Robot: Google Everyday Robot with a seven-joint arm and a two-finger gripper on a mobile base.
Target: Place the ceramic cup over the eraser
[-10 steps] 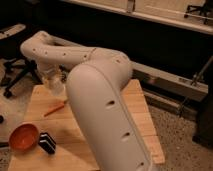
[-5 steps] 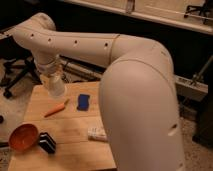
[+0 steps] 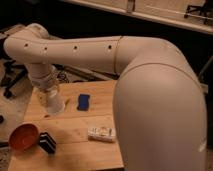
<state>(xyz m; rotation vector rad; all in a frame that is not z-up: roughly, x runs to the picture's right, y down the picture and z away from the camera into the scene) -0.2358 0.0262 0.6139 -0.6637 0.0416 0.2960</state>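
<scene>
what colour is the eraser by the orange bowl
Black with white stripes: the eraser, camera view. The pincer hangs above the table.

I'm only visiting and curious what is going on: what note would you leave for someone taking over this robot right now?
Gripper: shut, hanging above the table.
Ceramic cup: none seen standing on the table; a pale shape at the gripper's tip may be it, cannot tell.
Eraser: near edge, next to the orange bowl, uncovered.
Done: nothing covers the eraser.
Left: set the cup over it.
</scene>
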